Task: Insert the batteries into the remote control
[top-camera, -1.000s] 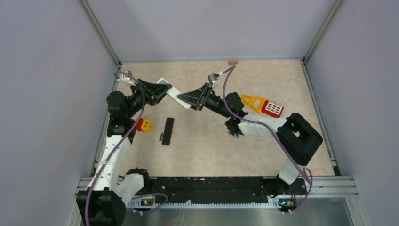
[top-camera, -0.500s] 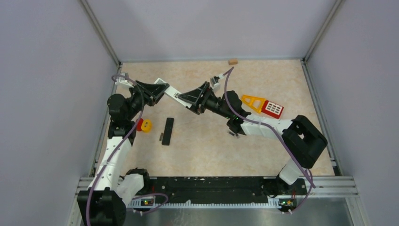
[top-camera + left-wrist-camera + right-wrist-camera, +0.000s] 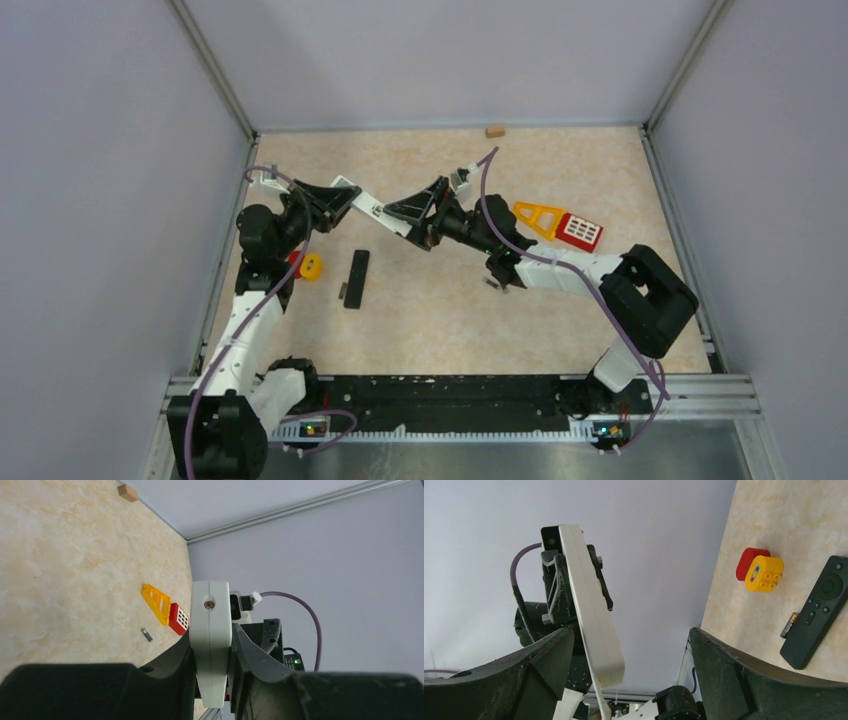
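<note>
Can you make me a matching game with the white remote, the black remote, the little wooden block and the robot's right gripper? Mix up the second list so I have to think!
Things:
1. white remote
2. black remote
3. wooden block
4. right gripper

Where or how:
A. open
B. flat on the table, a battery beside it
C. clamped in the left gripper
D. alone at the far edge

Pairs: 1-C, 2-B, 3-D, 4-A
</note>
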Available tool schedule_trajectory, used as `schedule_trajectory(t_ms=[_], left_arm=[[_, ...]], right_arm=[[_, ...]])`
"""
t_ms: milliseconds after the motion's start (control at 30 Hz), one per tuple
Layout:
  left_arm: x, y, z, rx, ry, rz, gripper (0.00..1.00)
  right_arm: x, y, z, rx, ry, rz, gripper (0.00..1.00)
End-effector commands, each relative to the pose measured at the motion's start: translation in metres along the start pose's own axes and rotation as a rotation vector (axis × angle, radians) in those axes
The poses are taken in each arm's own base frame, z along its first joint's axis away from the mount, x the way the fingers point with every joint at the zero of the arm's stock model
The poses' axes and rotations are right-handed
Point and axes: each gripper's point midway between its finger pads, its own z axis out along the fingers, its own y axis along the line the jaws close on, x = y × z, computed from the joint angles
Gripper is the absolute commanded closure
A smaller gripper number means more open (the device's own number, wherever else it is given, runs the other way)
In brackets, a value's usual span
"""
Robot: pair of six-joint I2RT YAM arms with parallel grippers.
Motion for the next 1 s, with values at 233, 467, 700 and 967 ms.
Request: schedule_trajectory(t_ms=[233,467,700,967], left_arm=[[-0.007,0.015,0.008,-0.009,-0.030,0.071,1.00],[-0.006,0.019,0.010,-0.018,-0.015,0.101,1.00],[-0.003,0.018,0.010,-0.011,0.007,0.113,1.00],[-0.005,0.020,0.009,-0.032,-0.002,0.149,1.00]], right_arm=[[0.006,0.019,-0.015,-0.021,0.054,0.052,0.23],[0.004,0.007,-0.023,0.027,0.036,0.041,0.39],[-0.001,0.002,-0.022,0.045,0.032,0.020,0.69],[0.003,-0.001,-0.022,0.060,0.064,0.015,1.00]])
